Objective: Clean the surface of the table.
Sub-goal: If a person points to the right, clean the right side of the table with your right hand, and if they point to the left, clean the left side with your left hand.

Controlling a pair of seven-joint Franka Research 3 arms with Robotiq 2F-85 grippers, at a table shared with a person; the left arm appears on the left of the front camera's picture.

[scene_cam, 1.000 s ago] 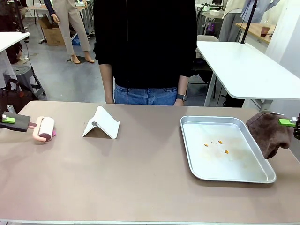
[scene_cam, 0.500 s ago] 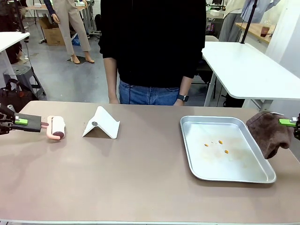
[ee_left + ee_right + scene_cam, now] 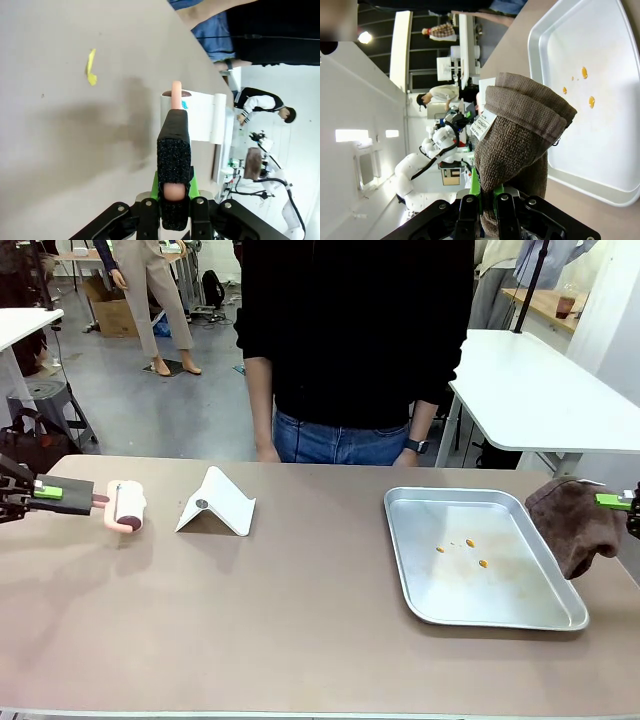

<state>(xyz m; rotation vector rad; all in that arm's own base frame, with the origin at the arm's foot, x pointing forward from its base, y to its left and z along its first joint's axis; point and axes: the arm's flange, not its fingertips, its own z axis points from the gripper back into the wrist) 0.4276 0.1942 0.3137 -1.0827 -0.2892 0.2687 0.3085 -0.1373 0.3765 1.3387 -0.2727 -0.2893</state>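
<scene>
The smooth, matte tan table (image 3: 250, 630) spans the foreground. Within 1 s the left gripper (image 3: 82, 500), clamped on a pink-handled cylindrical lint roller (image 3: 127, 506), has travelled inward along the tabletop, so cleaning looks underway. The right gripper (image 3: 612, 501) pinches a nubby brown towel (image 3: 570, 525) beside the shiny rectangular metal tray (image 3: 500, 600).

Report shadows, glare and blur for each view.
Front view: sharp and evenly lit, with a soft shadow on the table by the white stand. Left wrist view: a broad soft shadow on the table beside the lint roller, with a bright, pale background. Right wrist view: the brown cloth is crisp, and a ceiling lamp glares at upper left.
</scene>
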